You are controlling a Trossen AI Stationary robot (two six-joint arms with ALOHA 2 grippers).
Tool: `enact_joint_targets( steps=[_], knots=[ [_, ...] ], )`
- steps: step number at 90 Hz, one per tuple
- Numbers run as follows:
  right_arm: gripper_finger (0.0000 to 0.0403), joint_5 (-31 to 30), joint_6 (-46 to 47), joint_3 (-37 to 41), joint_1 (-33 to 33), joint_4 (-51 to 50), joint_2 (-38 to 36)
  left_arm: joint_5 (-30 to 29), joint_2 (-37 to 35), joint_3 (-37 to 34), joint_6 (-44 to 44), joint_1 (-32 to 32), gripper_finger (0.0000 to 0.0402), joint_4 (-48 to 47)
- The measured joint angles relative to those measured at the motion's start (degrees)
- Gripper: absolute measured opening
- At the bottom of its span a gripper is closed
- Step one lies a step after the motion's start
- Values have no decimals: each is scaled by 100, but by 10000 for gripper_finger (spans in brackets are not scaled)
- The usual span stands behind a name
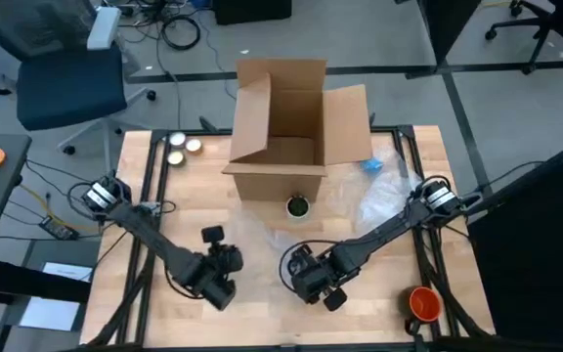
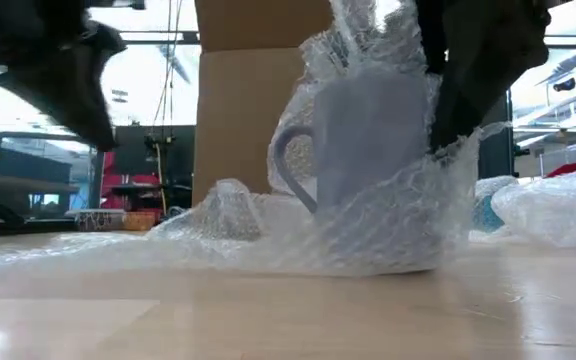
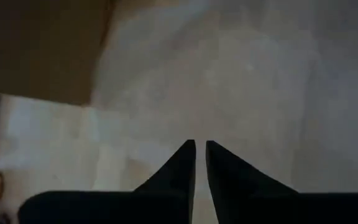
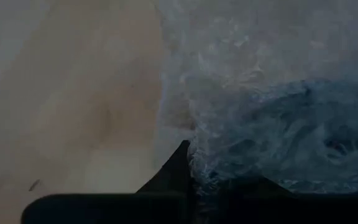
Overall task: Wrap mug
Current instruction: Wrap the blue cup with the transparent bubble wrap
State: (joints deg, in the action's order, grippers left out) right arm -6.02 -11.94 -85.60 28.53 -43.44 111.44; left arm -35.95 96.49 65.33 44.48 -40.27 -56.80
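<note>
Standing upright in front of the open brown cardboard box (image 1: 296, 127), the pale blue-grey ceramic mug (image 2: 368, 150) sits draped in clear bubble wrap (image 2: 388, 225). Right gripper (image 4: 191, 163) pinches the wrap beside the mug. Left gripper (image 3: 200, 163), fingers nearly together and empty, hovers left of the mug.

In the low view the mug (image 2: 373, 150) shows plainly amid bubble wrap (image 2: 368, 235), its base hidden in the folds. The right gripper (image 4: 194, 177) has its fingers buried in wrap in the right wrist view. The cardboard box (image 2: 253, 110) is cut off by the low view's top edge.
</note>
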Motion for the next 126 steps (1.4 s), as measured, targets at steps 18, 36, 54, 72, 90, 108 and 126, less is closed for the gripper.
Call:
enact_joint_targets(
  steps=[18,36,54,72,90,108,126],
  knots=[
    [5,-35,-242,0,-25,-168,0,43,0,-236,306,-186,23,24],
    [14,-205,-862,0,-52,-349,0,-91,0,-262,374,-186,23,85],
    [30,-498,-1534,0,-52,-433,0,-352,0,-262,60,-186,23,390],
    [55,-494,-1529,0,-174,-428,0,-834,0,-262,-445,-101,23,901],
    [89,-523,-1516,0,-316,-399,0,-859,0,-262,-1403,166,23,1812],
    [118,-782,-1390,-151,-330,-378,0,-862,0,-262,-2553,401,23,2851],
    [135,-818,-983,-343,-317,-443,0,-847,0,-262,-3308,647,23,3457]
  ],
)
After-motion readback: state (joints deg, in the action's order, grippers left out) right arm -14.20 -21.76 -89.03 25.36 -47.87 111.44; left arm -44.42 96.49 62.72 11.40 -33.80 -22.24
